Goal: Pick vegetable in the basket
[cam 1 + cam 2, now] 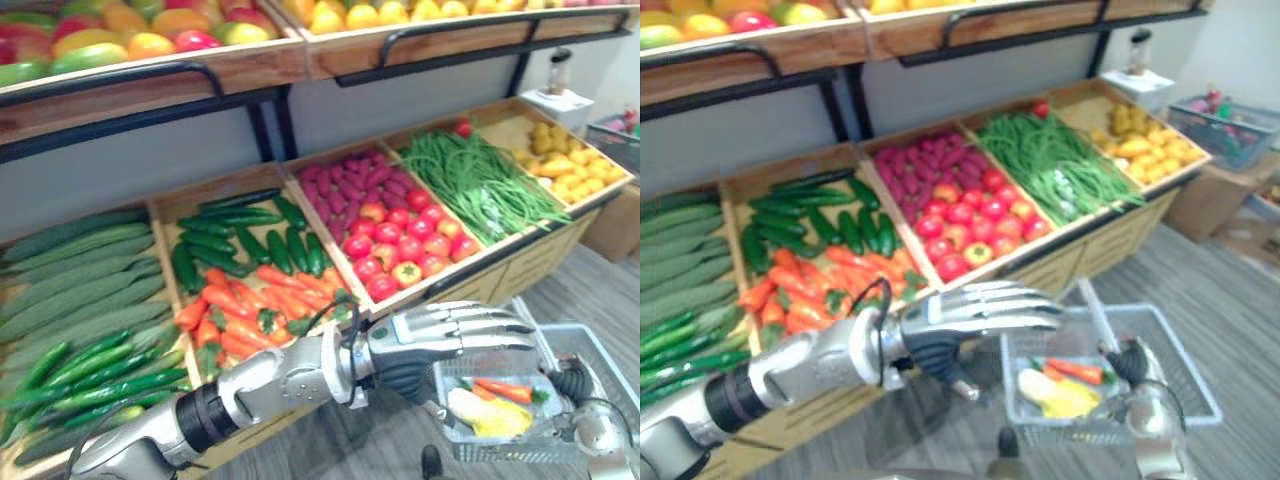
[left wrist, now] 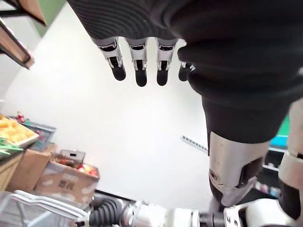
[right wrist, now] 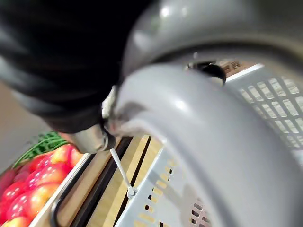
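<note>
My left hand [image 1: 450,335] hovers open, fingers straight and nothing in it, just above the far left corner of a grey mesh basket [image 1: 1185,325]. Its straight fingers [image 2: 138,66] show against a white wall in the left wrist view. In the basket lie two orange carrots [image 1: 507,391] and a pale yellow vegetable [image 1: 487,413]. My right hand [image 1: 1132,362] is at the basket's right side, shut on its grey handle [image 3: 199,142], which passes close in front of the right wrist camera.
A sloped wooden stand holds bins of cucumbers [image 1: 80,290], carrots [image 1: 255,300], tomatoes [image 1: 400,245], green beans [image 1: 480,180] and yellow produce [image 1: 565,160]. Fruit fills the shelf above [image 1: 150,40]. Cardboard boxes and another basket [image 1: 1225,125] stand at the right.
</note>
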`<state>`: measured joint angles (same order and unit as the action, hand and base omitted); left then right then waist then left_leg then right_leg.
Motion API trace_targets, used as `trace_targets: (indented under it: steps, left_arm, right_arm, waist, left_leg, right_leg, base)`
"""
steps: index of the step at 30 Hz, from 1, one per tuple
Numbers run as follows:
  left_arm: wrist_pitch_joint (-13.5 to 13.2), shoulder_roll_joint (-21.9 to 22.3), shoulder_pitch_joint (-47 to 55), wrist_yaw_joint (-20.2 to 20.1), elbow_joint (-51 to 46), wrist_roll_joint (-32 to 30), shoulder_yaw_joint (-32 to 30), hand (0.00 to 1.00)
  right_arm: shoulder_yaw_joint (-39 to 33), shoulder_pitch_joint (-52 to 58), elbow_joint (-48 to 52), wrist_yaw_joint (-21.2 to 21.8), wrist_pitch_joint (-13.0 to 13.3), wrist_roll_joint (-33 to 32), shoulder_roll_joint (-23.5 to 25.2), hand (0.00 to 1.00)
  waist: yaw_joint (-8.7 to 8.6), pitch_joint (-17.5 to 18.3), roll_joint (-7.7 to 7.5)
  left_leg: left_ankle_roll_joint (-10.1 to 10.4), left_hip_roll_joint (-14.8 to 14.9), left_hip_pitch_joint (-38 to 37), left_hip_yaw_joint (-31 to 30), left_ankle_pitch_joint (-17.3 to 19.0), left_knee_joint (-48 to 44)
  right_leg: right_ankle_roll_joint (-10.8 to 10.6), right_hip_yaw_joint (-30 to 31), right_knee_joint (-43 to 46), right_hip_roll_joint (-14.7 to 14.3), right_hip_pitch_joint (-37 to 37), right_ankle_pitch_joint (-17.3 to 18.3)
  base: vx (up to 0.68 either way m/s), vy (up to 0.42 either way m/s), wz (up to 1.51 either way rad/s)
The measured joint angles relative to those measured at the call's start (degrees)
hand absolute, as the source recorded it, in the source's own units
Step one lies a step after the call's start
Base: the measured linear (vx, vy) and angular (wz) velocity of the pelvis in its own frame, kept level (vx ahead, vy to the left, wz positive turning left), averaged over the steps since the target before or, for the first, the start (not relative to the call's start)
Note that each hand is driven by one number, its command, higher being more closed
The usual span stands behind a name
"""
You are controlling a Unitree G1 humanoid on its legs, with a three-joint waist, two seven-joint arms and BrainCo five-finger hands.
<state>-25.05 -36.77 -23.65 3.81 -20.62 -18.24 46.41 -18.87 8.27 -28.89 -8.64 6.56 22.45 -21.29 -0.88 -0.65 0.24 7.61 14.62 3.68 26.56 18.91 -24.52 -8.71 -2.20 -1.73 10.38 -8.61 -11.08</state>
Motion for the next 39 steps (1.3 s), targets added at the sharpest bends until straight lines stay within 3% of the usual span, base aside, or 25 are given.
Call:
trace_targets:
  steps: [1, 2, 4, 6, 7, 9, 10, 12, 15, 19, 22, 26, 30, 33, 37, 39]
  left_arm:
    - [0.11, -0.09, 1.76, 0.41, -0.62, 0.27, -1.90, 0.00]
    - [0.22, 0.11, 5.60, 0.70, -1.63, 1.36, -6.42, 0.00]
    - [0.70, 0.58, 11.13, 2.20, -2.50, 2.33, -13.71, 0.00]
    - [1.94, 3.05, 20.48, 4.41, -2.89, 2.61, -25.61, 0.00]
    - [2.18, 4.32, 22.79, 4.76, -2.71, 3.38, -28.63, 0.00]
    - [3.75, 11.89, 29.74, 7.21, 0.39, 4.51, -39.56, 0.00]
    - [4.34, 13.93, 31.21, 7.74, 1.70, 4.45, -42.12, 0.00]
    - [6.94, 20.23, 34.65, 10.32, 10.63, 3.66, -50.87, 0.00]
    - [11.26, 25.49, 36.31, 13.18, 21.31, 1.58, -59.94, 0.00]
    - [14.03, 27.95, 37.53, 16.91, 31.78, -0.77, -67.13, 0.00]
    - [15.48, 28.62, 38.88, 20.35, 40.13, -2.97, -71.38, 0.00]
    - [18.28, 30.42, 39.35, 22.74, 55.06, -5.08, -77.75, 0.00]
    - [20.90, 32.12, 39.66, 22.75, 72.45, -5.24, -82.82, 0.00]
    - [23.61, 33.10, 39.72, 21.22, 80.13, -4.35, -85.52, 0.00]
    - [24.57, 33.26, 39.67, 19.57, 81.76, -4.37, -84.97, 0.00]
    - [24.30, 33.40, 38.87, 18.60, 81.75, -4.33, -83.32, 0.00]
  right_arm:
    - [-1.53, 0.28, -0.98, -0.69, -0.12, -0.14, 0.70, 1.00]
    - [-4.37, 0.88, -3.18, -1.31, -0.21, -0.23, 1.92, 1.00]
    - [-8.00, 1.82, -7.21, -2.62, -0.81, -0.72, 3.55, 1.00]
    - [-11.73, 2.11, -14.74, -3.60, -1.34, -2.73, 5.50, 1.00]
    - [-12.58, 2.06, -16.75, -3.71, -1.38, -2.78, 5.89, 1.00]
    - [-15.22, 1.92, -24.55, -4.51, -2.15, -3.73, 7.00, 1.00]
    - [-15.79, 1.78, -26.16, -4.72, -2.45, -4.60, 7.32, 1.00]
    - [-18.61, 1.34, -30.94, -5.17, -2.88, -5.61, 8.57, 1.00]
    - [-20.55, 1.12, -32.83, -5.41, -2.95, -7.08, 9.48, 1.00]
    - [-21.78, 1.85, -32.74, -7.22, -2.92, -7.61, 11.21, 1.00]
    - [-21.38, 2.14, -31.95, -7.46, -2.75, -7.61, 13.52, 1.00]
    - [-20.52, 2.74, -29.90, -7.56, -2.48, -7.61, 16.34, 1.00]
    - [-20.55, 3.02, -30.56, -8.05, -2.47, -7.61, 16.75, 1.00]
    - [-20.66, 2.42, -32.35, -9.12, -1.95, -7.57, 16.60, 1.00]
    - [-20.62, 0.82, -35.06, -9.42, -1.89, -7.45, 16.48, 1.00]
    - [-20.64, -0.08, -36.06, -9.63, -1.72, -7.46, 16.53, 1.00]
  waist:
    - [0.09, 0.39, 0.36]
    - [0.40, 0.19, -0.54]
    - [1.16, 0.76, -0.59]
    - [1.54, 1.17, -1.67]
    - [1.80, 1.48, -1.85]
    - [2.96, 1.62, -2.24]
    - [3.20, 1.69, -2.27]
    - [3.33, 1.82, -2.23]
    - [3.08, 1.96, -2.29]
    - [2.74, 2.50, -2.67]
    - [2.71, 3.42, -4.00]
    - [2.67, 3.89, -4.14]
    - [2.57, 4.59, -3.77]
    - [2.48, 4.98, -3.77]
    - [2.41, 4.84, -3.75]
    - [2.31, 3.97, -3.80]
  left_leg:
    - [-0.05, -0.36, 0.33, -0.93, -0.39, 0.35]
    - [-0.23, -1.33, 0.81, -3.17, -1.28, 1.41]
    - [-0.46, -2.53, 1.26, -5.96, -2.67, 3.21]
    - [-0.55, -4.27, 1.71, -9.96, -4.67, 6.26]
    - [-0.60, -4.67, 2.06, -10.73, -5.16, 6.85]
    - [-0.56, -6.10, 2.40, -13.52, -7.51, 10.09]
    - [-0.66, -6.37, 2.38, -14.12, -8.01, 10.90]
    - [-0.90, -7.24, 2.34, -16.32, -9.95, 13.49]
    - [-1.00, -7.60, 2.18, -18.25, -11.71, 15.58]
    - [-0.97, -7.78, 1.15, -20.00, -12.43, 16.73]
    - [-0.97, -7.85, 0.28, -20.56, -12.50, 17.66]
    - [-0.91, -7.94, -0.36, -20.33, -12.49, 19.21]
    - [-0.57, -7.90, -1.12, -20.58, -13.14, 21.37]
    - [-0.32, -7.80, -1.92, -20.57, -14.27, 23.67]
    - [-0.25, -7.62, -2.90, -20.50, -15.06, 24.38]
    - [-0.28, -7.50, -3.26, -19.89, -13.66, 22.58]
  right_leg:
    - [0.13, -1.04, 0.00, 0.36, 0.27, 0.10]
    - [0.10, -3.15, 0.02, 1.19, 1.00, 0.59]
    - [0.72, -5.91, -0.07, 1.86, 2.07, 1.43]
    - [0.73, -9.53, -0.28, 2.95, 3.32, 2.58]
    - [0.74, -10.23, -0.39, 3.17, 3.34, 2.85]
    - [0.74, -12.52, -1.71, 3.68, 4.23, 2.85]
    - [0.75, -13.14, -1.90, 3.75, 4.33, 2.86]
    - [0.76, -15.26, -2.69, 3.71, 5.15, 2.85]
    - [0.78, -17.25, -2.73, 3.63, 5.29, 2.86]
    - [1.28, -18.96, -3.00, 3.54, 7.07, 3.19]
    - [2.01, -19.63, -3.19, 3.54, 8.15, 3.69]
    - [1.80, -19.70, -3.22, 3.71, 8.54, 4.54]
    - [1.28, -19.63, -3.88, 3.30, 8.47, 4.91]
    - [1.31, -19.51, -4.22, 2.92, 8.08, 4.89]
    - [1.21, -19.29, -4.05, 2.62, 8.20, 4.91]
    - [1.11, -18.64, -2.80, 2.79, 8.43, 5.56]
  base:
    - [0.01, -0.009, 0.86]
    - [0.03, -0.026, 0.89]
    - [0.04, -0.043, 0.87]
    - [0.04, -0.047, 0.81]
    - [0.05, -0.045, 0.69]
    - [0.06, -0.048, 0.61]
    - [0.06, -0.039, 0.57]
    - [0.07, -0.043, 0.43]
    - [0.07, -0.036, 0.32]
    - [0.05, -0.013, 0.26]
    - [-0.01, -0.005, 0.10]
    - [-0.01, -0.004, 0.00]
    - [0.01, -0.006, 0.00]
    - [0.06, -0.025, -0.01]
    - [0.08, -0.015, -0.03]
    - [0.05, 0.007, -0.12]
